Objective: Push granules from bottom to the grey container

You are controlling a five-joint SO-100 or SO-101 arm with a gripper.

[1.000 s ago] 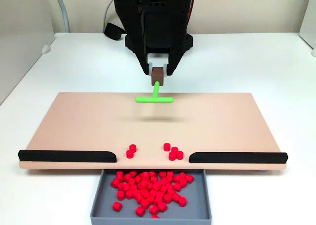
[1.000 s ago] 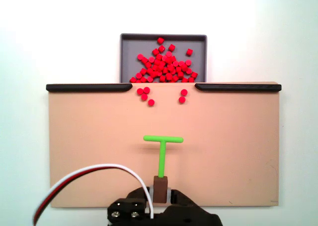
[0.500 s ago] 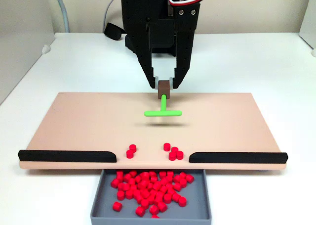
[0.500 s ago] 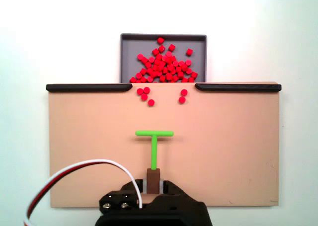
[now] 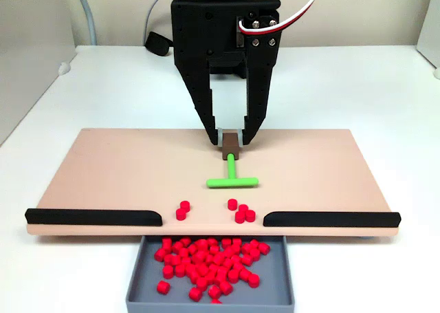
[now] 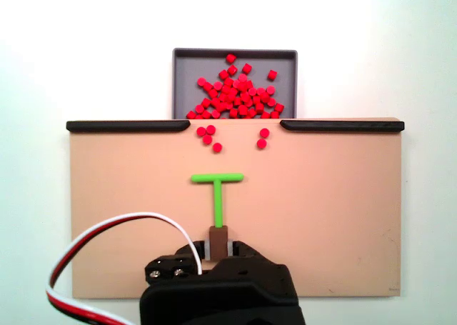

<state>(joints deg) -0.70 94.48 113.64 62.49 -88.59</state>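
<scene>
The gripper (image 5: 230,135) is clamped on the brown block at the end of the green pusher (image 5: 232,181), its two fingers pressed against the block's sides. The pusher's crossbar sits over the middle of the board (image 5: 103,168), a little short of the board's slotted edge, where a gap opens between the two black strips (image 5: 93,217).

Most granules (image 5: 210,261) already lie heaped in the tray (image 5: 278,296), which sits below that gap, tucked against the board's edge. A handful are left on the board, right by the gap: in the front fixed view, a pair (image 5: 183,210) near the end of the left strip and four (image 5: 242,212) near the end of the right strip. In the fixed view from behind the arm the groups are mirrored, four (image 6: 208,136) on the left and two (image 6: 263,138) on the right, with the crossbar (image 6: 217,177) sitting nearer the left group.

The step in hand looks like the last clean-up sweep: the bulk is done and the pusher is lined up behind the stragglers. The crossbar seems too short to catch both groups squarely in one straight pass. The next move likely calls for centring the bar behind one cluster, keeping it low on the board, and driving that cluster through the gap, then repeating for the other.
</scene>
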